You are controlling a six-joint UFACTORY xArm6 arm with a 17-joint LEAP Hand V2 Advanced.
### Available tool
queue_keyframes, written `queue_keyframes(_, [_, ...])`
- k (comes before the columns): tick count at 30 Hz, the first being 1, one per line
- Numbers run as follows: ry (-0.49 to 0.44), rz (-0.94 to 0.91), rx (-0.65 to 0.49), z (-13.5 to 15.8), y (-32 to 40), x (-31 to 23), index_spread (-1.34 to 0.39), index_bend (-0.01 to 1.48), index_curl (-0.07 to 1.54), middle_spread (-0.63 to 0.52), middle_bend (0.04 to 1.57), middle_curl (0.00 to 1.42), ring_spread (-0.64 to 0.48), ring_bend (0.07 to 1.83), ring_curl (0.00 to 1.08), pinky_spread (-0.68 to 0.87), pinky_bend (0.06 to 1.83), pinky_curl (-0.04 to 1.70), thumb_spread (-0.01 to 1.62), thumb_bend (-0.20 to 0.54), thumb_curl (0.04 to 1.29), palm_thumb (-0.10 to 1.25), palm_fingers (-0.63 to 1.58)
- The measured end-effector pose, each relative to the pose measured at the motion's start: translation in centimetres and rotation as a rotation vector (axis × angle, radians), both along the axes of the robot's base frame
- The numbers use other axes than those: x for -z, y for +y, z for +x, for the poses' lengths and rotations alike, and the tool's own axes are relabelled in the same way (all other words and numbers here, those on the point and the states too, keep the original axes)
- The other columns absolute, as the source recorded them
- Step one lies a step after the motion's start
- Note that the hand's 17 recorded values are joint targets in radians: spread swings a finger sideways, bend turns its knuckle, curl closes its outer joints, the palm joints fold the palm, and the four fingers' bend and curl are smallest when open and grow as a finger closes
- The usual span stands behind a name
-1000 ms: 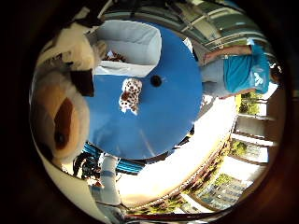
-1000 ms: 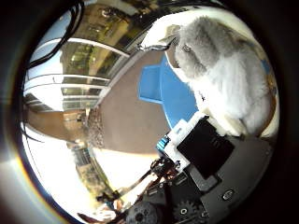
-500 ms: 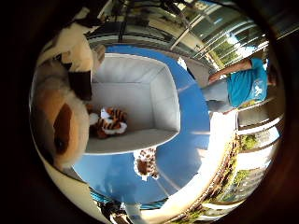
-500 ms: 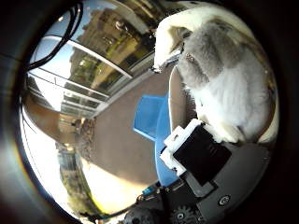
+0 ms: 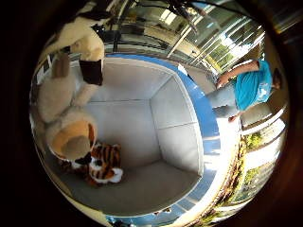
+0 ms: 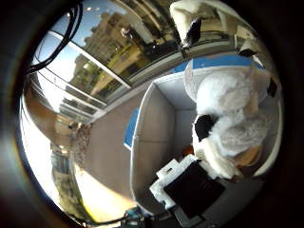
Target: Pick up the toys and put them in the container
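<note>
My hand (image 6: 190, 189) has opened round a fluffy cream and tan plush toy (image 6: 232, 118), which is dropping away from the palm; its tan snout (image 5: 71, 138) hangs over the container. The white, square-walled container (image 5: 165, 123) lies directly below the palm on the blue table (image 5: 209, 124). A small orange-and-black striped tiger toy (image 5: 103, 166) rests on the container's floor, beside the plush's snout. Several of my fingers show, spread clear of the plush.
The table's blue edge (image 6: 131, 127) shows beyond the container's outer wall (image 6: 151, 142). Paved ground, glass railings and buildings surround the table.
The palm has travelled from over the bare blue table to right above the container, the plush now being let go. The spotted toy on the table has dropped out of view.
</note>
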State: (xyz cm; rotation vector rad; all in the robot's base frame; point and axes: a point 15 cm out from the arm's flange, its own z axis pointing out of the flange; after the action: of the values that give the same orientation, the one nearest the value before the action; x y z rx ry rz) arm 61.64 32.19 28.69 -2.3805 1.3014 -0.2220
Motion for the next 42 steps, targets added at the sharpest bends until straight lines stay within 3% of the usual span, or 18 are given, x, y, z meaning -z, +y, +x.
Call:
queue_keyframes(5, [-0.004,-0.010,-0.030,-0.3,0.3,-0.1,-0.57,0.15,0.64,-0.02,0.28,0.44,0.23,0.75,0.37,0.43,1.20,0.53,1.08,-0.039,0.59,0.58,-0.09])
queue_keyframes(10, [0.000,-0.010,-0.029,-1.1,-0.6,-2.4,-0.51,0.15,0.54,0.00,0.21,0.40,0.25,0.66,0.32,0.46,1.12,0.47,1.09,-0.037,0.54,0.56,-0.04])
queue_keyframes(18, [0.138,-0.062,-0.021,-7.8,-6.2,-9.4,-0.27,0.13,0.41,0.07,0.22,0.39,0.29,0.64,0.31,0.49,1.02,0.40,1.11,-0.036,0.47,0.53,0.05])
queue_keyframes(24, [0.265,-0.099,0.089,-11.9,-15.7,-13.1,-0.14,0.15,0.37,0.11,0.23,0.38,0.31,0.64,0.31,0.50,0.98,0.36,1.12,-0.039,0.43,0.49,0.10])
queue_keyframes(28, [0.297,-0.100,0.175,-12.5,-21.0,-14.1,-0.08,0.15,0.34,0.13,0.22,0.38,0.31,0.63,0.30,0.50,0.96,0.34,1.12,-0.035,0.41,0.47,0.12])
queue_keyframes(31, [0.319,-0.094,0.238,-12.5,-24.2,-13.7,-0.05,0.15,0.32,0.14,0.21,0.37,0.32,0.62,0.30,0.51,0.96,0.32,1.13,-0.032,0.40,0.46,0.14])
queue_keyframes(35, [0.437,-0.107,0.279,-13.8,-25.9,-8.4,-0.02,0.15,0.31,0.14,0.20,0.37,0.32,0.62,0.30,0.51,0.96,0.31,1.13,-0.033,0.38,0.45,0.14])
queue_keyframes(42, [0.513,-0.110,0.366,-14.2,-26.3,-1.2,0.02,0.15,0.28,0.16,0.20,0.37,0.34,0.64,0.30,0.52,0.96,0.28,1.14,-0.032,0.36,0.43,0.18])
